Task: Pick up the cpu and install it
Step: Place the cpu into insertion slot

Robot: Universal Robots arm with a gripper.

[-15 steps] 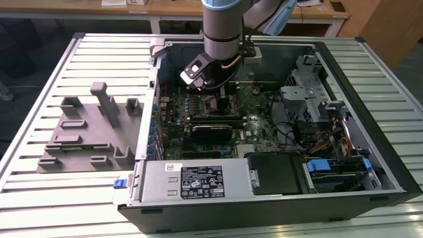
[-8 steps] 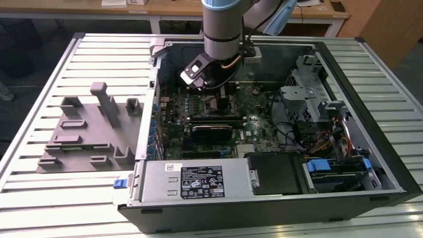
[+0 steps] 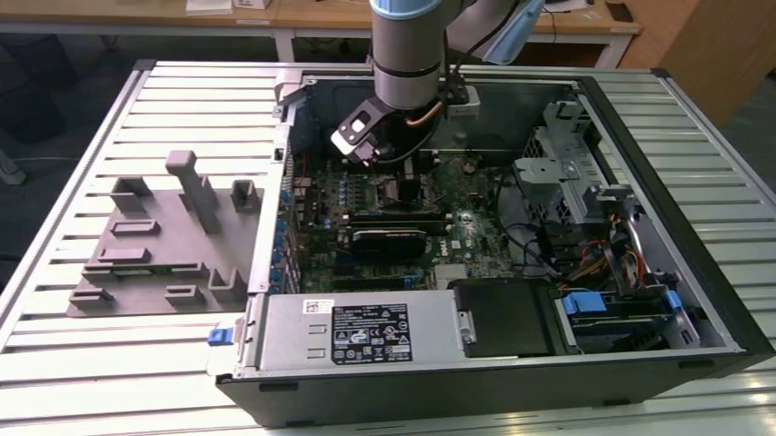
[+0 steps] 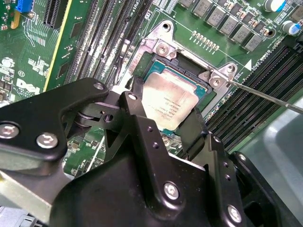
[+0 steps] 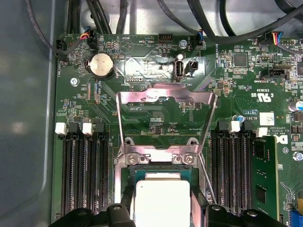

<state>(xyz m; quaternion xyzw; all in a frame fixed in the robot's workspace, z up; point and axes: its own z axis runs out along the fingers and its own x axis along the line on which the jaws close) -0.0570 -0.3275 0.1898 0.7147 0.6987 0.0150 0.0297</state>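
Reaching down into the open computer case (image 3: 485, 395), the arm holds its gripper (image 4: 168, 113) low over the motherboard (image 3: 467, 195). In the second wrist view the two black fingers (image 4: 196, 125) are drawn narrow, closed against opposite edges of the cpu (image 4: 168, 99). The cpu lies flat within the socket (image 4: 215, 78) frame, silver top facing up. In the first wrist view the metal load plate (image 5: 165, 96) stands swung open just beyond the cpu, with memory slots (image 5: 83, 170) on either side. On the exterior view's left, a grey fixture (image 3: 158, 245) rests on the slatted table (image 3: 73, 363), beside the case.
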